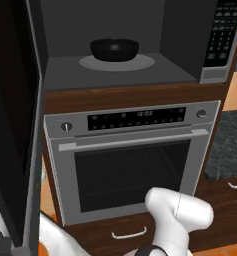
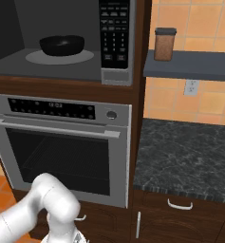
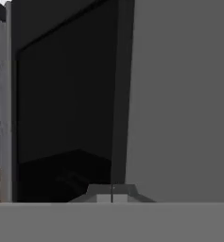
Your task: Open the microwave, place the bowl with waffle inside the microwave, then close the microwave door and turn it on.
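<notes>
The bowl already sits on the round turntable inside the microwave, upright with its mouth facing up, so the thing to handle now is the microwave door. It stands swung wide open on the left, its broad dark glass face turned roughly edge-on to the left base view, its long axis running vertically and its free edge pointing out toward the robot. I judge it a stiff, hinged panel, fairly light, that swings freely; the glass looks smooth and slippery, so a flat push on the frame near the free edge, far from the hinge, should serve better than any pinch. In the hand view the claw has its two tips pressed together, closed on nothing, just in front of a dark glass panel with a grey frame. The keypad lies at the right of the cavity, above the oven.
</notes>
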You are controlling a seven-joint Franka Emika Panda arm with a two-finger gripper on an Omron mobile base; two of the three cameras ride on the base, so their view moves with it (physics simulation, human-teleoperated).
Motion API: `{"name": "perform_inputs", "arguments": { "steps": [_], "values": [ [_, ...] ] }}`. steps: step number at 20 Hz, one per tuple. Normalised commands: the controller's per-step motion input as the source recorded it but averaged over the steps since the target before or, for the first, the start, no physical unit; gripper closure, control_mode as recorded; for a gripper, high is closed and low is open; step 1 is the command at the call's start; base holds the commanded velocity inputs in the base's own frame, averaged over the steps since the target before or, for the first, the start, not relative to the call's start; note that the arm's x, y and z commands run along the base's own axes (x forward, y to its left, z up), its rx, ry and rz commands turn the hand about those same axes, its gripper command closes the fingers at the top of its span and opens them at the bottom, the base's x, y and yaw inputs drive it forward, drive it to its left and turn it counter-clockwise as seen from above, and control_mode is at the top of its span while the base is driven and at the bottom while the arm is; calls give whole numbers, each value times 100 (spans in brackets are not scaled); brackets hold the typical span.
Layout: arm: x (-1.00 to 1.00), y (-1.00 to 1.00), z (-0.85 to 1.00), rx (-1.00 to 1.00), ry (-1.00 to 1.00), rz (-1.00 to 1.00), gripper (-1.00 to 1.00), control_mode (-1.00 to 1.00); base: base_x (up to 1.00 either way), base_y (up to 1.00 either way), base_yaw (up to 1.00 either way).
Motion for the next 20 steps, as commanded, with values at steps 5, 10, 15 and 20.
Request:
{"name": "perform_inputs", "arguments": {
  "steps": [5, 10, 15, 20],
  "values": [
    [-22, -100, 58, 52, 16, 10, 100, -100, 0, 0, 0],
    [-8, -100, 57, 51, 30, 1, 100, -100, 0, 0, 0],
    [0, -100, 26, 40, 46, 0, 100, -100, 0, 0, 0],
    [3, -100, 22, 31, 49, 3, 100, -100, 0, 0, 0]
  ]
}}
